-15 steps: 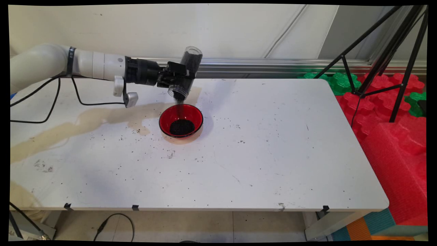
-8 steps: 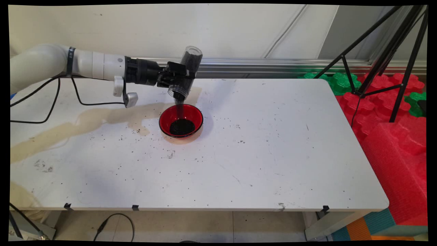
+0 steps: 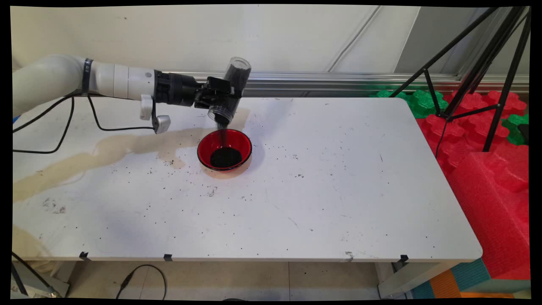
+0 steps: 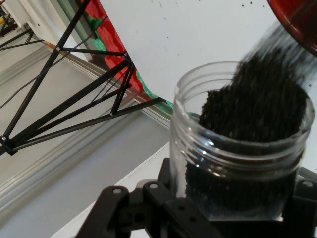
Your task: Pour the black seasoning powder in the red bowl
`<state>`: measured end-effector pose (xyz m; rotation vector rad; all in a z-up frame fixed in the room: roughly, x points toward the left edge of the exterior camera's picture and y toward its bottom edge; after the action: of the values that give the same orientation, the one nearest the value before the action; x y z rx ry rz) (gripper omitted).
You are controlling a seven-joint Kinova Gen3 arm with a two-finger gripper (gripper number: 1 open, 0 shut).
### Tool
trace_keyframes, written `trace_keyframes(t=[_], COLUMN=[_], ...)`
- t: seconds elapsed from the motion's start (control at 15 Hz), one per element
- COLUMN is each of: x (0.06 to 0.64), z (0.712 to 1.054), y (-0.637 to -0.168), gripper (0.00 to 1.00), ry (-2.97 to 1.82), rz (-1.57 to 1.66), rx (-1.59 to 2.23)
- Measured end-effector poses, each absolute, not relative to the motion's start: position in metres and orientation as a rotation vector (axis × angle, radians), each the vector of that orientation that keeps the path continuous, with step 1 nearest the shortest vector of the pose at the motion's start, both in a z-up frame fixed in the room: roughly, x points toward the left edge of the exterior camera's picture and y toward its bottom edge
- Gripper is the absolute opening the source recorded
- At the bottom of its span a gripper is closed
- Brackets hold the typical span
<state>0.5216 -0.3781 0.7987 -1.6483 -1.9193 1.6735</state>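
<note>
White and speckled with little black bits, the surface point(image 3: 330, 182) has a long tan stain on its left side. Red and green foam blocks point(image 3: 487, 140) sit past its right edge, with a black tripod point(image 3: 478, 67) standing over them.

The gripper point(image 3: 220, 98) has its fingers clamped on a clear jar point(image 3: 230, 91). The jar is tipped, mouth down, just above the red bowl point(image 3: 224, 149). Black grains point(image 3: 223, 131) fall in a thin stream into the bowl, and a dark pile point(image 3: 225, 157) lies at its bottom.

Since a second ago almost nothing has changed: the arm and jar stay in the same place, and the grains keep falling.

From the hand view, the jar's point(image 4: 237, 158) ribbed rim and the grains point(image 4: 252, 104) sliding over its lip show up close. Only an edge of the bowl point(image 4: 297, 20) shows there.
</note>
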Motion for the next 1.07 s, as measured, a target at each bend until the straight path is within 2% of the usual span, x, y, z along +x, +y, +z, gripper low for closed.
trace_keyframes(t=[1.07], x=[0.5215], z=[0.7975], y=[-0.3769], gripper=[0.00], ry=[-1.913], rz=[1.677], rx=[-1.661])
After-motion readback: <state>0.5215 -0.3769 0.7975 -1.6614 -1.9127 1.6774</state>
